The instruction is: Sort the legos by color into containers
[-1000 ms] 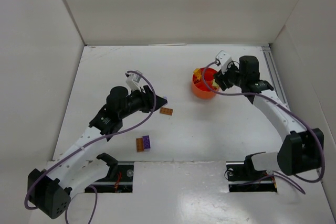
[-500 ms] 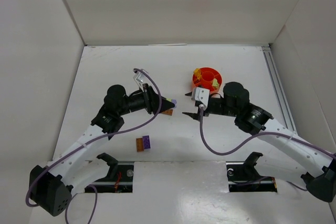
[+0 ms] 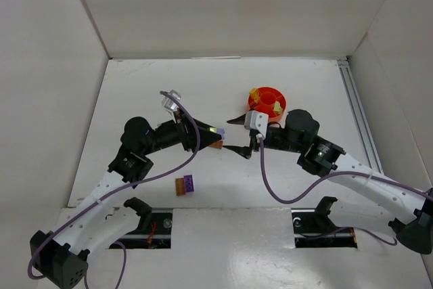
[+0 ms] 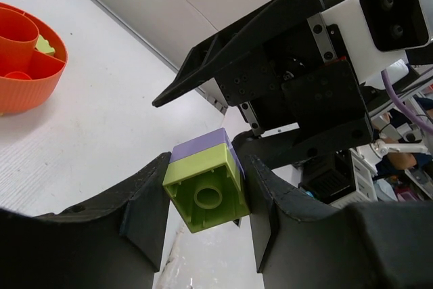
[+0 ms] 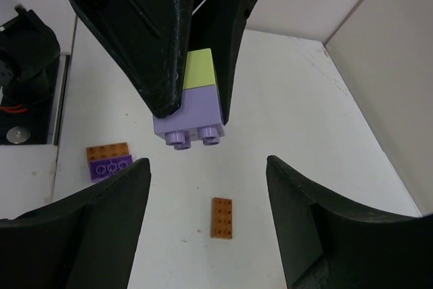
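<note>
Left hand (image 3: 218, 132) is seen from above clamped on a two-part lego (image 3: 220, 130), purple on yellow-green, which is carried above the table (image 3: 149, 79) near its middle. It is faced from the right by the right hand (image 3: 237, 135), whose fingers are spread wide with nothing between them, the tips just beside the carried lego. A brown-orange lego (image 3: 215, 144) is laid flat on the table below the two hands, and a purple and brown-orange pair (image 3: 185, 185) is set nearer, to the left. The orange-red dish (image 3: 270, 89) is placed farther back, behind the right hand, with yellow pieces (image 3: 254, 93) lodged in its compartments. From the left wrist, the two-part lego is shown pinched at its sides by both pads, its hollow underside turned to the camera and the right hand close beyond it. From the right wrist, that hand's own fingers are seen far apart, and the lego is framed between them with its purple studs toward the lens, the brown-orange lego being visible on the table beneath.
</note>
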Controlling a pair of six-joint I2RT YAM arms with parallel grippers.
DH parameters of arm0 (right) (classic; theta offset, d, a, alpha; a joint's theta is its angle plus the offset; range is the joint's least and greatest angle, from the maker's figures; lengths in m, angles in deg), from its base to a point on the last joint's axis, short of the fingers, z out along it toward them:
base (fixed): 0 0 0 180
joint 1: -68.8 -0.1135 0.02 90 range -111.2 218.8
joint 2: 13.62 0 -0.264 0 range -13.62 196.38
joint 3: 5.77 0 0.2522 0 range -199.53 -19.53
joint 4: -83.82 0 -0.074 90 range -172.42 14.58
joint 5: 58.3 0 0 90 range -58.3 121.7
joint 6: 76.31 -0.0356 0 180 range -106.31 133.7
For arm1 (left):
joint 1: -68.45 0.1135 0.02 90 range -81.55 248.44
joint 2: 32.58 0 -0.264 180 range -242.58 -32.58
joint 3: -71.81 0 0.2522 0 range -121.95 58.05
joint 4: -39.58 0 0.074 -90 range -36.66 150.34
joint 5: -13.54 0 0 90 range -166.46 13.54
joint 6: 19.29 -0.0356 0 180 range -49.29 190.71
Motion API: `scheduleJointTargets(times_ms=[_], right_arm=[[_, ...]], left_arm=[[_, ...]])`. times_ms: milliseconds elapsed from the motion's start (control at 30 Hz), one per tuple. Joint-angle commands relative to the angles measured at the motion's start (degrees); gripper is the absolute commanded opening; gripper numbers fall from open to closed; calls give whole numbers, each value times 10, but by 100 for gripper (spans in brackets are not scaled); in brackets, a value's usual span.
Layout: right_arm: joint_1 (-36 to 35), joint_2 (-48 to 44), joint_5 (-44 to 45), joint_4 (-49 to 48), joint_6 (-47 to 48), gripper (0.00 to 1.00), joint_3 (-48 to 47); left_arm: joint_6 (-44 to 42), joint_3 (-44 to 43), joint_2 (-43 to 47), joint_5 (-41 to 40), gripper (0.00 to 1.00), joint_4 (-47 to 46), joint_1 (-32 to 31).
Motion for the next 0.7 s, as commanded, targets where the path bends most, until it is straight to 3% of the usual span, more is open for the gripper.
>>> scheduleJointTargets(times_ms=[0, 433, 500, 667], right_arm=[[-8, 9, -15, -54, -30, 74, -18], [-19, 39, -40, -84, -41, 70, -43], [-19, 39, -45, -89, -41, 63, -43], [-19, 44, -59, -89, -41, 34, -48]], left_arm=[[-11, 4, 11, 2, 0, -26, -3], [-11, 20, 26, 2, 0, -48, -3], [-11, 20, 27, 2, 0, -48, -3], [-11, 20, 38, 2, 0, -48, -3]])
